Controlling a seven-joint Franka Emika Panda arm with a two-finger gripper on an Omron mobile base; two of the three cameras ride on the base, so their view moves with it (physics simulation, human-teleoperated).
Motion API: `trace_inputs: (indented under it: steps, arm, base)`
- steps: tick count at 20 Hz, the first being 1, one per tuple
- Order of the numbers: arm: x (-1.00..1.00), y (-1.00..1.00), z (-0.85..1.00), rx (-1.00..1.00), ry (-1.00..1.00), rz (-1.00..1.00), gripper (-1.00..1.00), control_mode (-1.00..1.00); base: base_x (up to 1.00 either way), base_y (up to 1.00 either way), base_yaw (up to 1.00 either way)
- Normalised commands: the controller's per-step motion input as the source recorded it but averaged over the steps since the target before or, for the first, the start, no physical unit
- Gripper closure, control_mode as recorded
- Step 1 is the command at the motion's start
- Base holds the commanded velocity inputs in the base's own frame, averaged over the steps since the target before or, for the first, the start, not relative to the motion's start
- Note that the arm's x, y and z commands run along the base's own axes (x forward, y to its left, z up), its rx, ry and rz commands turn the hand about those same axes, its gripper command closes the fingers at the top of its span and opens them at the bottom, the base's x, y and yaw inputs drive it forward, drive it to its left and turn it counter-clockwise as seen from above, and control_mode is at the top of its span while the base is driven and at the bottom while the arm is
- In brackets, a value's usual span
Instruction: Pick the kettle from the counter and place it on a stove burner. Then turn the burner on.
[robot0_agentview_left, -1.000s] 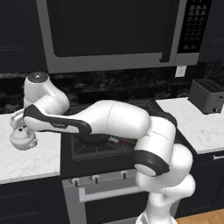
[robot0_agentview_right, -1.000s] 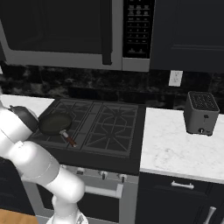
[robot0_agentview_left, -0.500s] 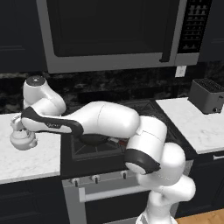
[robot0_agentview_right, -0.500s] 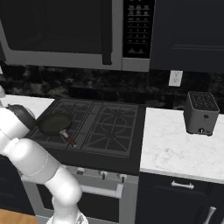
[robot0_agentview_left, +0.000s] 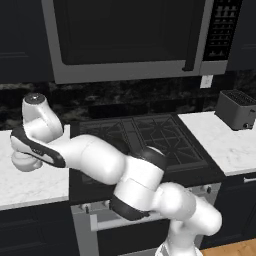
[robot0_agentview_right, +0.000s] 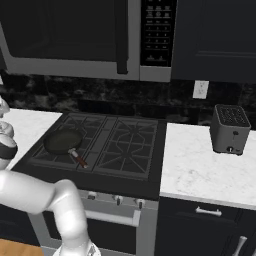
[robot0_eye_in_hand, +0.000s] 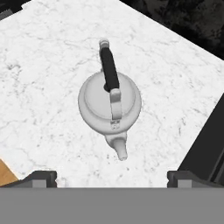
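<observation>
Reaching far left, arm bent low, the spread claw (robot0_eye_in_hand: 112, 177) faces down over the kettle (robot0_eye_in_hand: 110, 103) on the counter (robot0_eye_in_hand: 52, 57).

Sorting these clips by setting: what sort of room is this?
A home kitchen, rendered: a black gas cooktop under a built-in microwave, marble counter bearing a kettle, and a toaster.
</observation>
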Motion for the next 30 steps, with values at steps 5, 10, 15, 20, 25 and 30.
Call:
trace_inputs:
  steps: [5, 10, 15, 20, 25, 30]
  arm:
    - [0.24, 0.31, -0.09, -0.03, 0.00, 0.00, -1.00, -1.00]
    - [0.24, 0.28, -0.32, -0.04, 0.00, 0.01, -1.00, -1.00]
    - [0.37, 0.16, -0.26, -0.03, 0.00, 0.01, -1.00, -1.00]
    - [0.42, 0.00, -0.22, -0.04, 0.00, 0.01, -1.00, -1.00]
    - [0.24, 0.00, -0.20, -0.03, 0.02, 0.02, 1.00, -1.00]
    - [0.02, 0.00, 0.00, 0.00, 0.00, 0.00, 1.00, -1.00]
  base:
    - [0.00, 0.00, 0.00]
    - [0.00, 0.00, 0.00]
    - [0.00, 0.00, 0.00]
    - [0.00, 0.00, 0.00]
    - [0.00, 0.00, 0.00]
    - [0.00, 0.00, 0.00]
